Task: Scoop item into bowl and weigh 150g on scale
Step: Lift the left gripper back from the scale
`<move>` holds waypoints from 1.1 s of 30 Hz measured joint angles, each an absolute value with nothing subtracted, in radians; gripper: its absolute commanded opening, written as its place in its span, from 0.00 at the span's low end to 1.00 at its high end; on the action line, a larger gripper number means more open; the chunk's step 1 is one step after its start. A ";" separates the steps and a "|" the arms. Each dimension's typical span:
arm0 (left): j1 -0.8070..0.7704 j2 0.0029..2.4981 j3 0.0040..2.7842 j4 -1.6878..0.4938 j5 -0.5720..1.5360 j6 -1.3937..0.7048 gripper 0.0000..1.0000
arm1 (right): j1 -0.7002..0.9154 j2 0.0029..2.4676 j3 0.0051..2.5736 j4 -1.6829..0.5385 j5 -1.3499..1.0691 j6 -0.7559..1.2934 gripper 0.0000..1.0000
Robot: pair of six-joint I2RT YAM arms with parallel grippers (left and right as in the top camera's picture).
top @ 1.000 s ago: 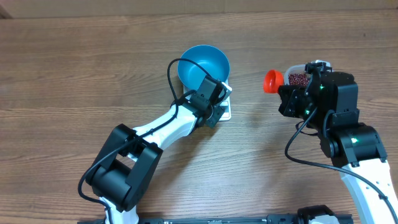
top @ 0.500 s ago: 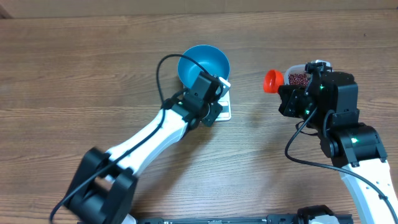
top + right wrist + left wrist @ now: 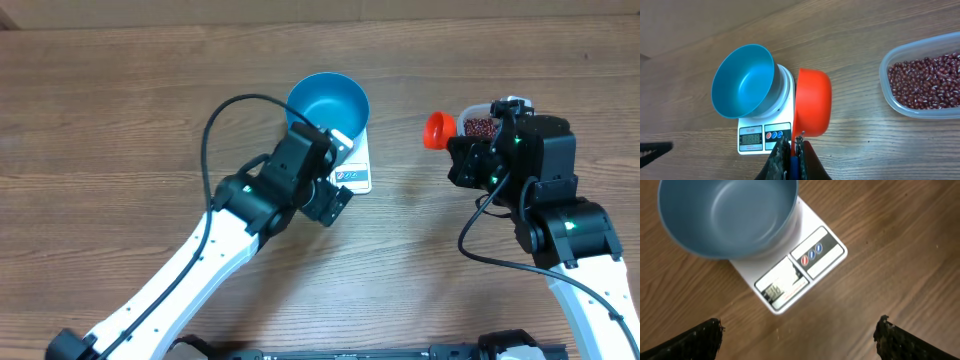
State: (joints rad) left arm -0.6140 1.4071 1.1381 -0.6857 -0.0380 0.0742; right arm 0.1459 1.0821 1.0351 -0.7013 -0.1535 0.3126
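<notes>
The blue bowl [image 3: 328, 105] stands empty on the white scale [image 3: 357, 178], whose display and buttons face the near edge [image 3: 800, 275]. My left gripper [image 3: 335, 178] hovers just short of that panel. In the left wrist view it [image 3: 799, 330] is open wide with only bare wood between its fingers, and the bowl [image 3: 727, 215] lies ahead. My right gripper [image 3: 792, 145] is shut on the blue handle of an orange scoop [image 3: 812, 102], held on edge to the right of the scale [image 3: 762, 135] and bowl [image 3: 742, 80]. The red-brown beans [image 3: 930, 75] lie further right.
A clear plastic container [image 3: 887, 87] holds the beans; in the overhead view it [image 3: 480, 127] is mostly hidden behind my right arm. The orange scoop [image 3: 438, 130] hangs between that container and the scale. Bare wooden tabletop [image 3: 120, 120] stretches to the left.
My left gripper has opened and pulled back from the scale toward the near left, uncovering its panel. The right arm and scoop have not moved.
</notes>
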 measured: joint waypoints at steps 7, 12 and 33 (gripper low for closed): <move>-0.589 1.308 1.138 -0.754 0.017 0.090 1.00 | 0.146 1.082 1.035 -0.708 -0.152 0.313 0.04; -0.528 1.190 1.137 -0.748 0.074 0.113 1.00 | 0.146 1.082 1.035 -0.720 -0.148 0.313 0.04; -0.434 1.182 1.044 -0.683 0.113 0.062 1.00 | 0.146 1.082 1.035 -0.720 -0.141 0.313 0.04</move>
State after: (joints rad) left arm -0.4339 1.1824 1.0439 -0.6830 0.1131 0.0616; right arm 0.1459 1.0821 1.0351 -0.7197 -0.1413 0.3126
